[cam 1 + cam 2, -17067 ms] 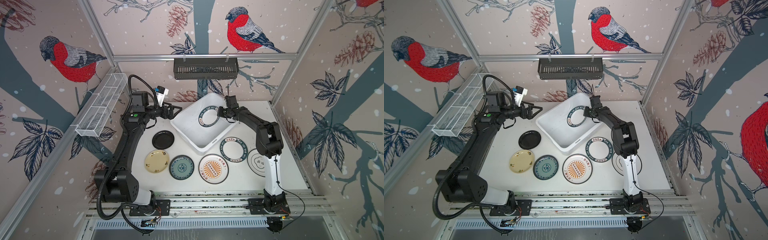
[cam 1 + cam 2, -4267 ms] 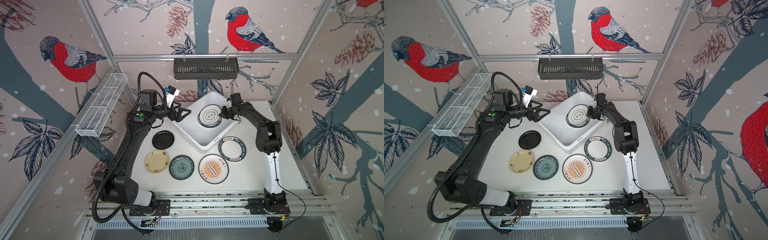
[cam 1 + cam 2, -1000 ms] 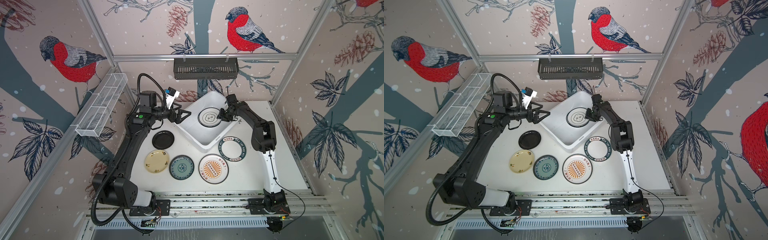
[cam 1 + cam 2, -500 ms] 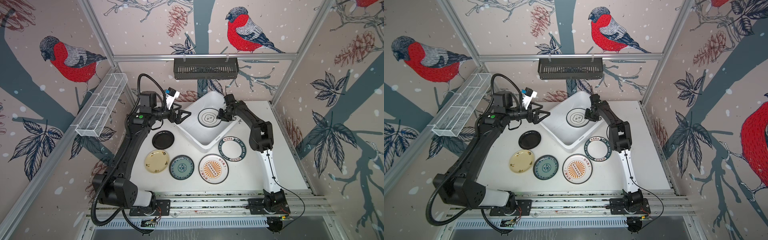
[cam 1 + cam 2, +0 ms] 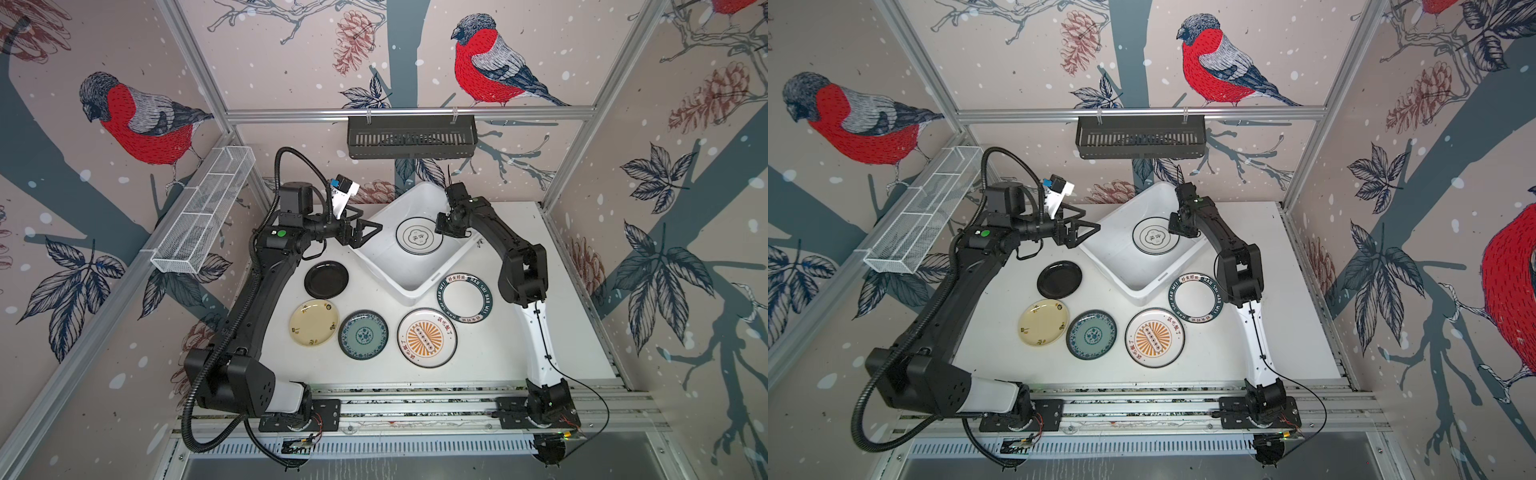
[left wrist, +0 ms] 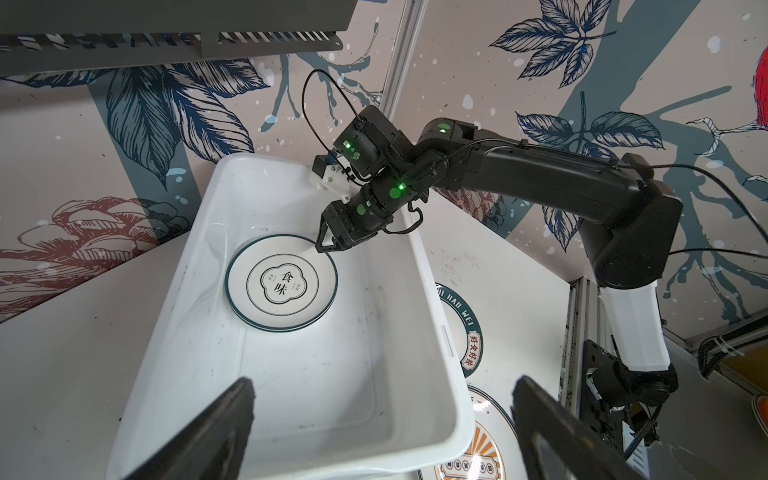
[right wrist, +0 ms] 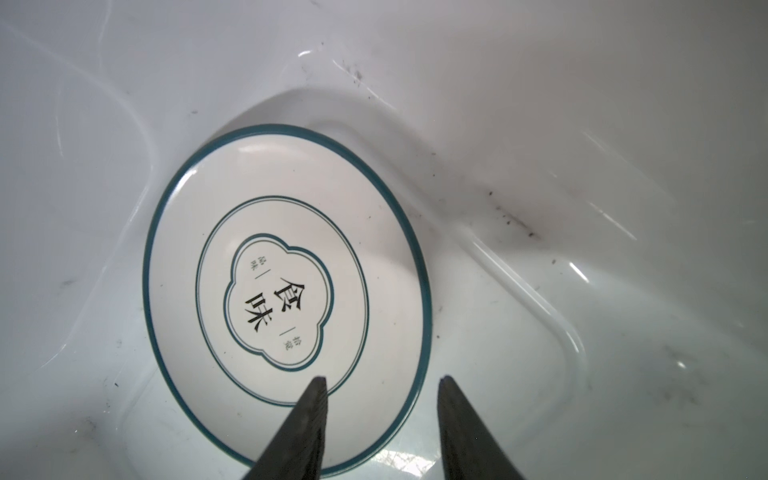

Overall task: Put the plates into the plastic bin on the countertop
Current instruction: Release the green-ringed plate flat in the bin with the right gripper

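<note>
- Since the ringed plate [image 7: 286,299] already lies flat in the bin [image 5: 382,266], your right pincer [image 7: 382,380] has nothing to pinch. Its jaws stand partly spread over the plate's rim, gripping nothing.
- Your left pincer [image 6: 382,382] hangs spread wide and empty at the bin's near corner, probably keeping clear of the drop.
- A second rim peeks out beneath that plate, so it seems stacked.
- Five more wait on the bench [image 5: 519,340]: black plate [image 5: 326,279], cream plate [image 5: 313,323], teal plate [image 5: 363,335], sunburst plate [image 5: 427,337] and lettered plate [image 5: 464,297], the last just beside the bin.
</note>
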You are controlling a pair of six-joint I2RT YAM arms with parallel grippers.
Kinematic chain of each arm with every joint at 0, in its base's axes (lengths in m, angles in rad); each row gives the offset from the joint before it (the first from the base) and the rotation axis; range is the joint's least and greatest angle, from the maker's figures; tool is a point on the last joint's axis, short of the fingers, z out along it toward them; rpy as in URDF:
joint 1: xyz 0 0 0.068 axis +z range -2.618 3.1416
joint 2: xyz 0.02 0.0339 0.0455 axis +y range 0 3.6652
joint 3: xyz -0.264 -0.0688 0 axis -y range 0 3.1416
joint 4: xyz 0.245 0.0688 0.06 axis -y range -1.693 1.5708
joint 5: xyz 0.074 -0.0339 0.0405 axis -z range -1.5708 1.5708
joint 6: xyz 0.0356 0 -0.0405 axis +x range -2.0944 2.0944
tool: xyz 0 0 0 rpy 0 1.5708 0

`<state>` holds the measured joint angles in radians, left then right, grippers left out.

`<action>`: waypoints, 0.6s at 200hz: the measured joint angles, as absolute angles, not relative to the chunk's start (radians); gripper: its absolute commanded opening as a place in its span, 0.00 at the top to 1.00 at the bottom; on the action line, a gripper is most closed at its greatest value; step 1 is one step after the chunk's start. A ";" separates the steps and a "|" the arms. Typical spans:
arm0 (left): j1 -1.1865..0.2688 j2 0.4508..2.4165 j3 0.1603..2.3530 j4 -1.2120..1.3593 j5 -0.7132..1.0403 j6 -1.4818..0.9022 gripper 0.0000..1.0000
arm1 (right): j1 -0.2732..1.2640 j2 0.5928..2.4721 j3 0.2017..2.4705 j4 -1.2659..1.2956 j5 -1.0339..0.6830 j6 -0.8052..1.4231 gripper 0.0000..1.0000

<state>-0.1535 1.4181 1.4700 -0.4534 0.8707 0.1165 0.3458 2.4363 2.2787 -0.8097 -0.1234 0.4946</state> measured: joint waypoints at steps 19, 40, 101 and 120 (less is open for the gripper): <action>-0.154 1.418 1.473 -0.454 0.871 0.118 0.04 | 0.348 2.407 2.268 -0.811 -0.101 0.495 0.54; -0.154 1.418 1.476 -0.454 0.871 0.121 0.04 | 0.357 2.354 2.246 -0.809 -0.088 0.495 0.55; -0.154 1.418 1.482 -0.454 0.870 0.128 0.03 | 0.383 2.091 2.054 -0.763 -0.030 0.494 0.58; -0.154 1.418 1.482 -0.454 0.870 0.128 0.03 | 0.387 1.982 1.951 -0.736 -0.014 0.495 0.58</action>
<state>-0.1535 1.4181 1.4818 -0.4541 0.8700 0.1284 0.3866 1.9816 1.9514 -0.7364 -0.0143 0.4946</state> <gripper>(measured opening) 0.968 0.425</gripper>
